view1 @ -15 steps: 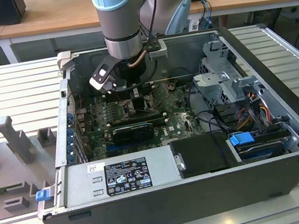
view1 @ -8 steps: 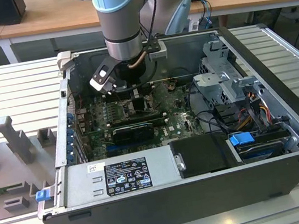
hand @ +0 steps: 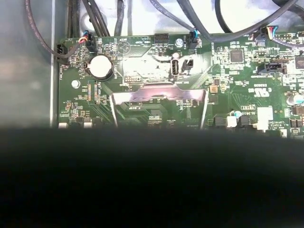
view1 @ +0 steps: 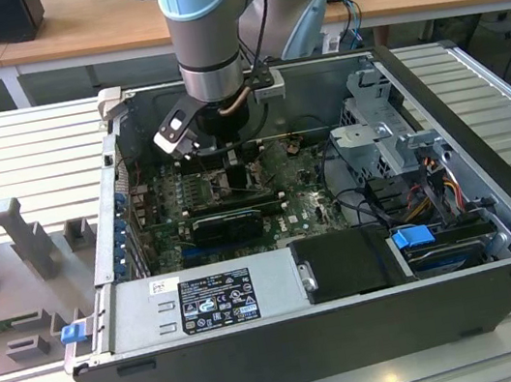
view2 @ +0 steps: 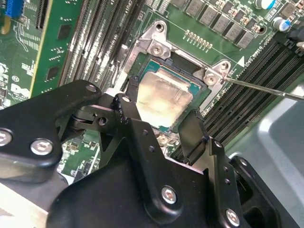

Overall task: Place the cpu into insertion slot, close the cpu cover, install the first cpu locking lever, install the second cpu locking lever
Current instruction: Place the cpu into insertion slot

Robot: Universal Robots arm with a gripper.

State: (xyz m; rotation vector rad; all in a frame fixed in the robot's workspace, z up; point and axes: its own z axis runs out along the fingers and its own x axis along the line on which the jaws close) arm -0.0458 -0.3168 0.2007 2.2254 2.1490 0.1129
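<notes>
The cpu (view2: 164,97), a pale beige-silver square, lies flat inside the insertion slot (view2: 142,71), whose silver bracket and screws frame it. My gripper (view2: 161,127) hovers just over the chip's near edge. Its two black fingers (view2: 129,114) are spread about one chip width apart, open, with nothing between them. The cpu cover (hand: 159,97) stands raised as a shiny metal frame in the first wrist view. A thin locking lever rod (view2: 261,88) juts out beside the socket. In the exterior view the gripper (view1: 228,154) reaches down into the computer case over the green board (view1: 312,206).
The open case (view1: 488,172) walls in the board. A power supply (view1: 205,297) lies along the front, and a drive cage (view1: 382,126) with cables sits at the exterior view's right. Memory slots (view2: 247,90) flank the socket. A coin battery (hand: 100,67) sits on the board.
</notes>
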